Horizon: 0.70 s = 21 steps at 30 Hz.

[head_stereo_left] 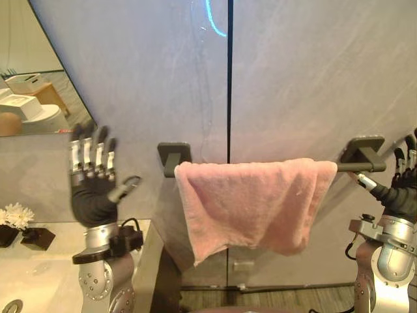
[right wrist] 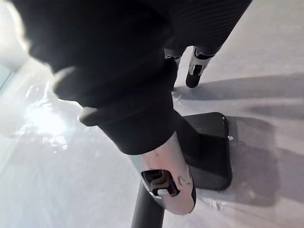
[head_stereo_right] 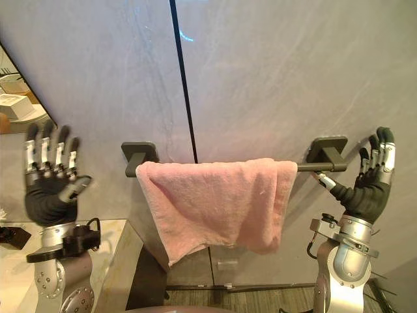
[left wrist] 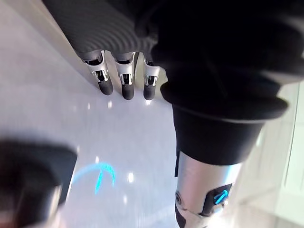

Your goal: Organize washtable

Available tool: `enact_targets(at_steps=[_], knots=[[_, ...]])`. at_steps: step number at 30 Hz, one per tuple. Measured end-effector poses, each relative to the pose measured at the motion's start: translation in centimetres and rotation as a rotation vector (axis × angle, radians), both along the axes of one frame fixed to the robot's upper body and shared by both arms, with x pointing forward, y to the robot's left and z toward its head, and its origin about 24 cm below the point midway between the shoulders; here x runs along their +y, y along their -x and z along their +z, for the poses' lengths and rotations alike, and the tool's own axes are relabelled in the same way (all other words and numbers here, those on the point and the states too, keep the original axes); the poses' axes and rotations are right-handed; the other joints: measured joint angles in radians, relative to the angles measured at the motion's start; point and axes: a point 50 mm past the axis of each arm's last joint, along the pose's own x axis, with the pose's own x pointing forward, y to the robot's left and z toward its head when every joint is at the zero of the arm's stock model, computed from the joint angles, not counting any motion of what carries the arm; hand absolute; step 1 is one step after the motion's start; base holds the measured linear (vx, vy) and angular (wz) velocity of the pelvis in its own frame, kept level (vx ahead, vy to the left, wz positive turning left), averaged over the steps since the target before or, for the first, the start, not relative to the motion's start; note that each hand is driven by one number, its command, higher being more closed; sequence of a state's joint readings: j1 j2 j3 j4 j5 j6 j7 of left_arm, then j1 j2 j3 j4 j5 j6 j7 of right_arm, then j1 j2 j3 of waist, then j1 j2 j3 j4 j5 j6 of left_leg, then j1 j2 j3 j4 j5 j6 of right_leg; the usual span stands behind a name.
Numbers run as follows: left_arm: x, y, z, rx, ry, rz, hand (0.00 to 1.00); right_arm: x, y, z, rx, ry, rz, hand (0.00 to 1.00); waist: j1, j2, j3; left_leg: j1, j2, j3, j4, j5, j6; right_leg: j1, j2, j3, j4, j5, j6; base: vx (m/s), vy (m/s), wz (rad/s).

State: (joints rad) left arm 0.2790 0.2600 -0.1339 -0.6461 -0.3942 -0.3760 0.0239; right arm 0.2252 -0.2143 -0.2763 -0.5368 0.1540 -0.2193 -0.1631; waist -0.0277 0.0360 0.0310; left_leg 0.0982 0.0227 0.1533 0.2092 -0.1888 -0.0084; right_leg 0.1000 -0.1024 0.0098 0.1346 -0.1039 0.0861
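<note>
Towel (head_stereo_left: 251,202), pink, hangs folded over the bar (head_stereo_right: 306,167) on the wall (head_stereo_right: 260,65), between the two hands and touched by neither. Left hand (head_stereo_left: 93,179) is raised above the counter (head_stereo_left: 65,261), fingers straight and spread, holding nothing. Right hand (head_stereo_right: 368,186) is likewise flat-fingered and empty beside the right bracket (head_stereo_right: 328,151). The eye views add flowers (head_stereo_left: 14,215) on the counter. The right wrist view brings its thumb close over bracket and bar, contact unclear.

Towel (head_stereo_left: 251,202) hides rail (head_stereo_right: 305,167) middle; right robot hand (head_stereo_left: 402,195) cut by view edge
</note>
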Motion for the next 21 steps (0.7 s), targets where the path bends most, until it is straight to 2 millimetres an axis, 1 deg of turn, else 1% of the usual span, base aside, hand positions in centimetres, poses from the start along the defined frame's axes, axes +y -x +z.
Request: enact_targets(at_steps=[2, 3, 5, 6, 7, 8, 9, 10, 12, 15, 16, 18, 21], knots=[[-0.7, -0.3, 0.9, -0.063, -0.038, -0.043, 0.00, 0.8, 0.2, 1.1, -0.033, 0.114, 0.046, 0.00, -0.017, 0.001, -0.002, -0.001, 0.000, 0.005, -0.003, 0.000, 0.000, 0.000, 0.000, 0.006, 0.000, 0.000, 0.000, -0.04, 0.019, -0.12], [-0.8, -0.4, 1.1, -0.083, -0.051, -0.047, 0.00, 0.9, 0.7, 1.2, -0.031, 0.212, 0.012, 0.00, -0.019, -0.005, -0.006, 0.006, 0.003, 0.013, -0.011, 0.000, 0.000, -0.001, 0.003, 0.016, -0.001, 0.000, 0.000, -0.04, 0.002, -0.16], [-0.6, -0.3, 0.9, -0.073, -0.064, -0.031, 0.00, 0.3, 1.3, 0.4, 0.039, 0.288, -0.064, 0.00, -0.019, -0.013, -0.009, 0.010, 0.007, 0.016, -0.020, 0.000, 0.000, -0.002, 0.003, 0.018, -0.004, 0.000, 0.000, -0.01, -0.010, -0.08], [-0.1, -0.2, 0.7, -0.060, -0.074, 0.000, 0.00, -0.7, 1.8, -0.9, 0.136, 0.333, -0.153, 0.00, -0.019, -0.016, -0.010, 0.010, 0.007, 0.017, -0.022, 0.000, 0.000, -0.003, 0.003, 0.019, -0.008, 0.000, 0.000, 0.00, 0.000, 0.00], [0.3, 0.0, 0.6, -0.049, -0.073, 0.027, 0.00, -1.6, 2.2, -1.9, 0.208, 0.343, -0.222, 0.00, -0.019, -0.017, -0.010, 0.010, 0.005, 0.019, -0.026, 0.000, 0.000, -0.003, 0.001, 0.019, -0.011, 0.000, 0.000, 0.00, 0.000, 0.00], [0.5, 0.0, 0.5, -0.046, -0.072, 0.041, 0.00, -2.2, 2.4, -2.4, 0.243, 0.340, -0.261, 0.00, -0.020, -0.016, -0.010, 0.010, 0.004, 0.019, -0.028, 0.000, 0.000, -0.003, 0.000, 0.019, -0.013, 0.000, 0.000, 0.00, 0.000, 0.00], [0.9, 0.0, 0.6, -0.050, -0.070, 0.065, 0.00, -3.3, 2.8, -3.1, 0.295, 0.318, -0.340, 0.00, -0.021, -0.015, -0.010, 0.010, 0.001, 0.019, -0.030, 0.000, 0.000, -0.003, -0.002, 0.019, -0.016, 0.000, 0.001, 0.03, 0.032, 0.01], [1.2, 0.0, 0.7, -0.053, -0.072, 0.082, 0.00, -4.0, 3.2, -3.3, 0.307, 0.306, -0.390, 0.00, -0.023, -0.014, -0.010, 0.012, -0.001, 0.019, -0.032, 0.001, 0.001, -0.003, -0.004, 0.019, -0.017, 0.000, 0.001, 0.05, 0.032, 0.01], [1.7, 0.0, 0.8, -0.060, -0.077, 0.107, 0.00, -4.8, 3.6, -3.0, 0.281, 0.277, -0.449, 0.00, -0.027, -0.014, -0.010, 0.016, -0.003, 0.019, -0.030, 0.002, 0.002, -0.003, -0.004, 0.019, -0.021, 0.001, 0.003, 0.06, 0.019, -0.01], [2.2, 0.1, 1.0, -0.072, -0.075, 0.139, 0.00, -5.2, 3.4, -2.0, 0.186, 0.209, -0.466, 0.00, -0.039, -0.017, -0.010, 0.016, -0.004, 0.019, -0.031, 0.002, 0.003, -0.002, -0.004, 0.019, -0.027, 0.002, 0.003, 0.02, 0.005, 0.00], [2.5, 0.0, 1.1, -0.081, -0.075, 0.154, 0.00, -5.2, 3.4, -1.4, 0.131, 0.174, -0.457, 0.00, -0.040, -0.018, -0.010, 0.016, -0.004, 0.020, -0.033, 0.002, 0.003, -0.002, -0.004, 0.019, -0.030, 0.002, 0.003, 0.00, 0.000, 0.00], [2.6, 0.1, 1.2, -0.084, -0.074, 0.159, 0.00, -5.1, 3.3, -0.9, 0.082, 0.143, -0.436, 0.00, -0.040, -0.018, -0.010, 0.016, -0.005, 0.020, -0.034, 0.002, 0.003, -0.001, -0.004, 0.019, -0.032, 0.002, 0.003, 0.00, 0.000, 0.00], [2.6, 0.1, 1.3, -0.091, -0.081, 0.148, 0.00, -4.8, 3.2, 0.2, -0.018, 0.100, -0.374, 0.00, -0.038, -0.019, -0.009, 0.017, -0.005, 0.020, -0.035, 0.001, 0.003, -0.001, -0.004, 0.019, -0.032, 0.002, 0.003, 0.00, 0.000, 0.00]])
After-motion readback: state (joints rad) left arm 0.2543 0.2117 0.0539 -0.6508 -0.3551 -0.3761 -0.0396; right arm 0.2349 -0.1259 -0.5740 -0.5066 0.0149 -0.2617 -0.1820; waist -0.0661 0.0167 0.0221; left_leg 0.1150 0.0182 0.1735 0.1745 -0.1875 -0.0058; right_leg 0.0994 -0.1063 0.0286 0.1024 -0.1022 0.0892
